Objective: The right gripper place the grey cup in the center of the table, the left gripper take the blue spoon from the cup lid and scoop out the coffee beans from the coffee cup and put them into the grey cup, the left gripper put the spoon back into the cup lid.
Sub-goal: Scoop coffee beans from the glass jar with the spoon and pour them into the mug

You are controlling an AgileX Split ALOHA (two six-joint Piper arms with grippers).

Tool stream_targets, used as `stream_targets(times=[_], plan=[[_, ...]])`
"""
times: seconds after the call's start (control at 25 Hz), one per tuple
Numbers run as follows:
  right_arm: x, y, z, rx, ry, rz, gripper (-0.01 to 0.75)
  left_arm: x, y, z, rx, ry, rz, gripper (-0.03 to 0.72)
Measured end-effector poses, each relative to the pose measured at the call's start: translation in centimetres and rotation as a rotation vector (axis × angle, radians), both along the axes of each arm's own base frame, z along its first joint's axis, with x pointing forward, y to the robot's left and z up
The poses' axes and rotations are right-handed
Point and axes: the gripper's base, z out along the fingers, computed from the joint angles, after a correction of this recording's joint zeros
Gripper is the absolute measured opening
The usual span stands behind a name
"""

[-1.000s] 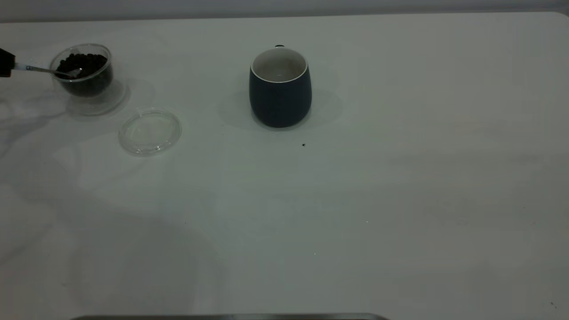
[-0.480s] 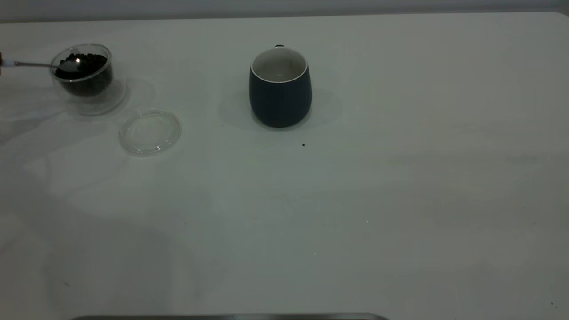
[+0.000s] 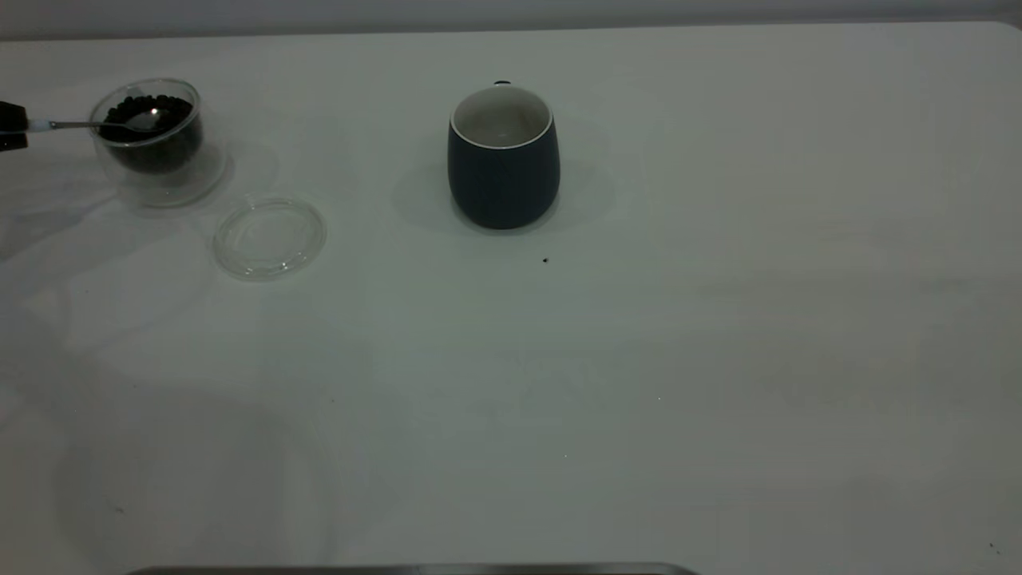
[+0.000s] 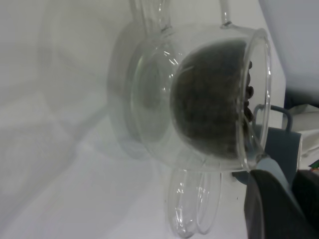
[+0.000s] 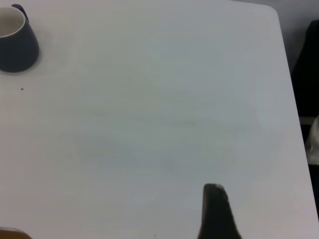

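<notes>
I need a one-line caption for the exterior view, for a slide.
Left tool holds the blue spoon over the coffee beans in the coffee cup; grey cup waits at centre.

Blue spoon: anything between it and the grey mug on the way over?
Nothing visible does. The blue-handled metal spoon, held by the left gripper, sits over the beans in the clear glass coffee cup. The white table is bare up to the dark grey mug; the transparent round lid lies nearer the camera, off that line.

Open table [image 3: 718, 319] between coffee cup [image 3: 152, 144] and grey cup [image 3: 503, 160]; cup lid [image 3: 269, 237] lies aside.
</notes>
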Motion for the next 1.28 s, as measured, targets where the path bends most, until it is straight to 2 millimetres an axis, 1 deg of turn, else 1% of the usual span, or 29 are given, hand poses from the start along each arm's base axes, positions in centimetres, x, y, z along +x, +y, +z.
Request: stream_targets(times=[0.2, 0.32, 0.56, 1.12, 1.28], plan=[[0.0, 0.0, 0.0, 0.0, 0.0, 0.0, 0.462, 0.1, -0.9, -1.0, -0.033, -0.003, -0.021, 0.123], [0.0, 0.0, 0.0, 0.0, 0.0, 0.0, 0.462, 0.1, -1.2, -0.9, -0.04, -0.015, -0.041, 0.123], [0.0, 0.0, 0.0, 0.0, 0.0, 0.0, 0.462, 0.3, -1.3, -0.7, -0.06, -0.029, -0.028, 0.123], [0.0, 0.0, 0.0, 0.0, 0.0, 0.0, 0.462, -0.3, 0.3, -0.7, -0.064, -0.037, 0.017, 0.123], [0.0, 0.0, 0.0, 0.0, 0.0, 0.0, 0.462, -0.4, 0.3, -0.7, -0.058, -0.032, 0.008, 0.123]])
